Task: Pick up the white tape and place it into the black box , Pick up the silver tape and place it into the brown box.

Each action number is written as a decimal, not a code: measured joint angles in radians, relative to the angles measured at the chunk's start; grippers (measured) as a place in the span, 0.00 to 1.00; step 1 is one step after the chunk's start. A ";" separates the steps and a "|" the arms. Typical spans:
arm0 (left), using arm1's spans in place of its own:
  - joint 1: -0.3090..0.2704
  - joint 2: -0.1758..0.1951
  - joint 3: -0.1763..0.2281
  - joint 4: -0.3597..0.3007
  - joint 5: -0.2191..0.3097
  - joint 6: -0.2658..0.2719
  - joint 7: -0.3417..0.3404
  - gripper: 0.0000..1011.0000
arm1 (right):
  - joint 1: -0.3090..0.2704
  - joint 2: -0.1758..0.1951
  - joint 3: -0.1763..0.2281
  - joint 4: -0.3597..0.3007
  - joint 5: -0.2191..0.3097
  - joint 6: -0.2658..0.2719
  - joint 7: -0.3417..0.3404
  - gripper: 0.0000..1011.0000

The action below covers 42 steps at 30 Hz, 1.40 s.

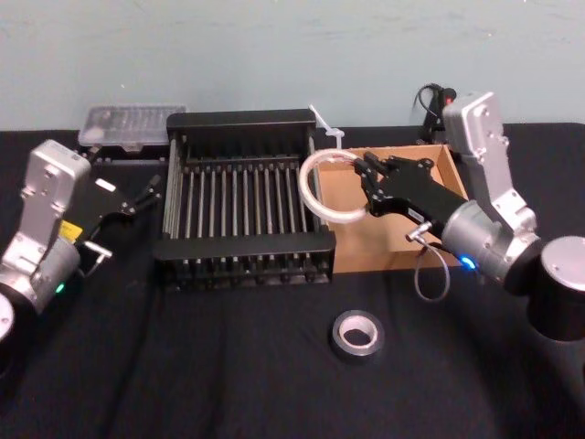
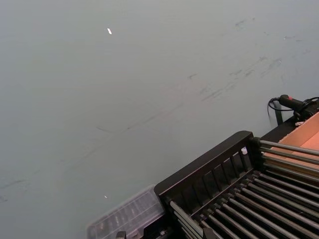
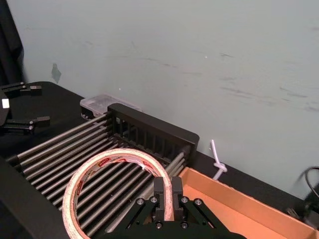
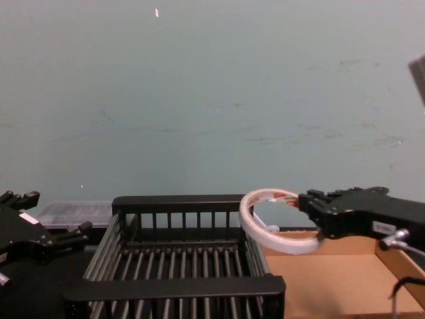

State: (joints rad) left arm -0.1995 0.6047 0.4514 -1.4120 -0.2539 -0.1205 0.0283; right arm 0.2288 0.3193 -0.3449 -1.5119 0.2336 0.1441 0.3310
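At the left edge of the head view the left gripper [image 1: 144,195] hangs just beside the left wall of the black box [image 1: 239,121], its fingers parted and holding nothing. In the chest view it sits at the lower left [image 4: 56,239], again spread and empty. Behind it, at the upper left of the head view, a clear plastic case [image 1: 128,125] lies against the box's back left corner.

The black box fills the centre of the head view; nothing lies on its slatted bottom. Over its right rim, just right of centre, the white tape [image 1: 331,189] is held up off the surface, tilted, partly above the slats and partly above the brown box [image 1: 430,260]. The right gripper [image 1: 367,186] reaches in from the right and is closed on the near side of the roll; the right wrist view shows its fingers [image 3: 160,195] pinching the ring's band, the red print visible on the tape [image 3: 113,167].

The brown box sits touching the black box's right side. In the lower centre of the head view the silver tape [image 1: 357,334] lies flat on the black table [image 1: 183,366], well in front of both boxes.
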 joint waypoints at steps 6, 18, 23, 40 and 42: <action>0.000 0.000 0.000 0.000 0.000 0.000 0.000 0.99 | 0.052 -0.032 -0.033 0.064 -0.022 0.001 0.002 0.10; 0.000 0.000 0.000 0.000 0.000 0.000 0.000 0.99 | 0.124 -0.080 -0.069 0.156 -0.053 -0.022 0.015 0.10; 0.000 0.000 0.000 0.000 0.000 0.000 0.000 0.99 | 0.151 -0.098 -0.080 0.187 -0.067 -0.025 0.016 0.10; 0.000 0.000 0.000 0.000 0.000 0.000 0.000 0.99 | 0.286 -0.184 -0.121 0.371 -0.116 -0.066 0.030 0.10; 0.000 0.000 0.000 0.000 0.000 0.000 0.000 0.99 | 0.283 -0.182 -0.120 0.368 -0.116 -0.066 0.030 0.10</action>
State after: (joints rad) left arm -0.1995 0.6047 0.4514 -1.4120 -0.2539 -0.1205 0.0283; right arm 0.5122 0.1372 -0.4649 -1.1443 0.1173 0.0783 0.3606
